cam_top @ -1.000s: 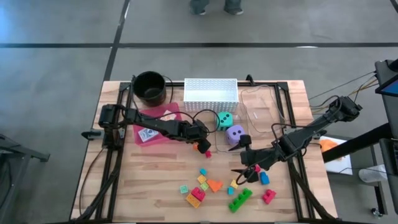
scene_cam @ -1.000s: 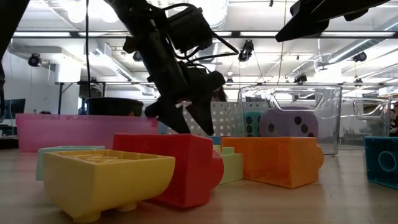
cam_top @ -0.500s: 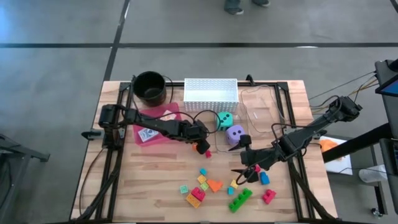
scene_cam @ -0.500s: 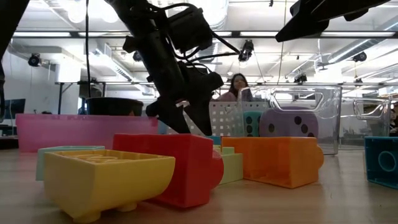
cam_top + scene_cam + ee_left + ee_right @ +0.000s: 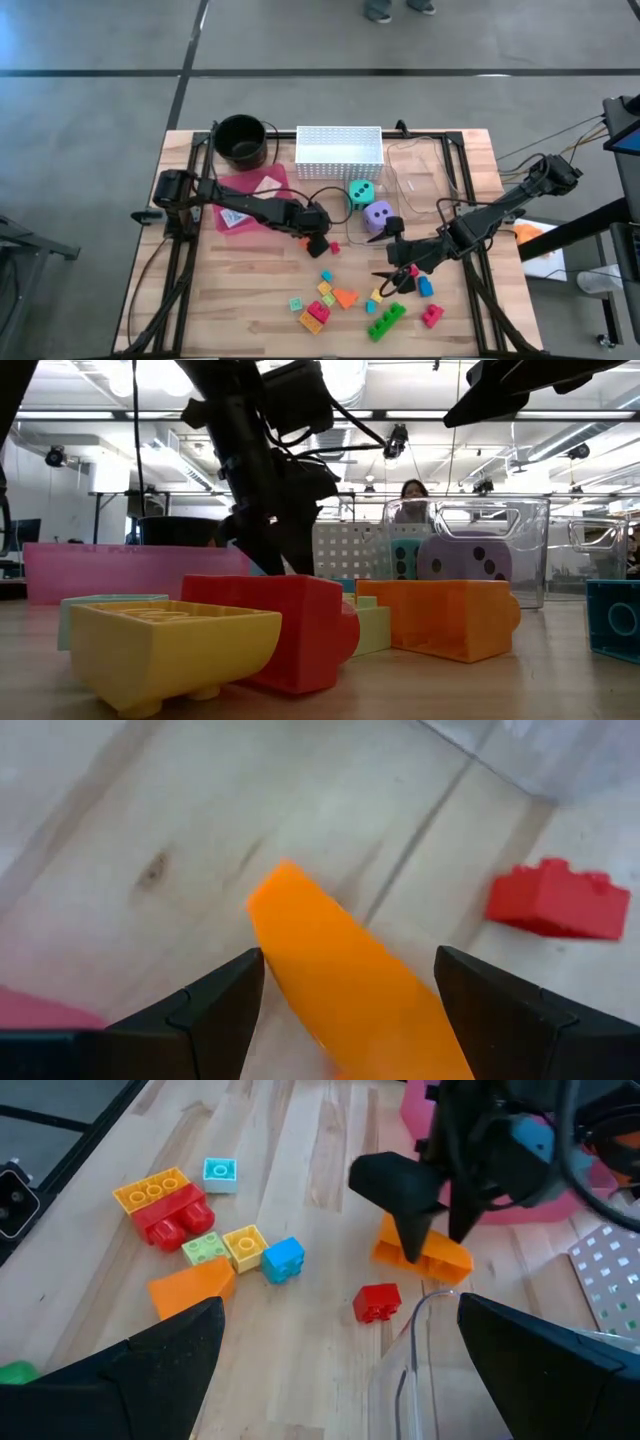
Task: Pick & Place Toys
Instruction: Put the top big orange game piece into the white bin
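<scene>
My left gripper [image 5: 316,241] hangs over the table's middle, just right of the pink tray [image 5: 262,186], part open over an orange block [image 5: 345,975]. A small red block [image 5: 378,1302] lies beside it on the wood. The teal die [image 5: 360,192] and the purple die [image 5: 377,214] lie in a clear plastic box behind it. More bright blocks [image 5: 345,298] lie scattered toward the near edge. Cards [image 5: 237,217] lie on the tray. My right gripper [image 5: 392,280] hovers open above the right end of the scatter, with nothing between its fingers. My left gripper has the orange block between its two fingers, which come from above, slanting down. The block's long body [image 5: 428,1256] lies on the table.
A white perforated basket [image 5: 340,147] stands at the far edge, a black pot [image 5: 241,140] to its left and a clear plastic box [image 5: 425,175] to its right. A person stands in the room behind the table.
My left gripper has gone a little toward the table's left edge, nearer the pink tray, rolling slightly. The small red block has stayed where it was. My right gripper has kept still.
</scene>
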Robot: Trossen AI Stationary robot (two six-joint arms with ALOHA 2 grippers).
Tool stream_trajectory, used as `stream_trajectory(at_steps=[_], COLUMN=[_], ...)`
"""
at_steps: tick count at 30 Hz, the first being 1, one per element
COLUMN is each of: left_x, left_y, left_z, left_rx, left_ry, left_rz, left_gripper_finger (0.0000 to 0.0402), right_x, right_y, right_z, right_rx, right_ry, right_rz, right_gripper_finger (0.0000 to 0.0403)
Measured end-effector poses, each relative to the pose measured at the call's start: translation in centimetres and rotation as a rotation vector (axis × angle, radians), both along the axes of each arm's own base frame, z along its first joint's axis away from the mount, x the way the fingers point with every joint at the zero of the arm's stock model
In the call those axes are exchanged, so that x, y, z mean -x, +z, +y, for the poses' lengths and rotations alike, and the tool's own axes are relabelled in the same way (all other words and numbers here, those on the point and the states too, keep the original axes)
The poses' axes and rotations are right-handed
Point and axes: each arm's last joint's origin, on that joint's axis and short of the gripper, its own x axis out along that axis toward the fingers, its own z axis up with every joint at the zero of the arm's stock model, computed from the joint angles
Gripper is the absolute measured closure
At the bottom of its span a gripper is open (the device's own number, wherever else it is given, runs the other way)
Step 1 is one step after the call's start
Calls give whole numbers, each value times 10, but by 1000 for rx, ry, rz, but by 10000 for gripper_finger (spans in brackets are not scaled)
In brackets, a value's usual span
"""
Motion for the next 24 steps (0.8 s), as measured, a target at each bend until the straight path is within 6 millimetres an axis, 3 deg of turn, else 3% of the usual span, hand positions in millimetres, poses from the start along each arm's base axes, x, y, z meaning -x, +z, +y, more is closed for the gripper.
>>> stream_trajectory(at_steps=[13, 24], left_x=[2, 2], left_y=[0, 0], left_z=[-7, -8], left_rx=[2, 27], left_ry=[-10, 1], left_rz=[9, 12], left_gripper_finger=[109, 211], right_x=[0, 0], right_y=[0, 0], right_z=[0, 0], right_rx=[0, 0], right_ry=[0, 0], right_rz=[0, -1], right_gripper_finger=[3, 3])
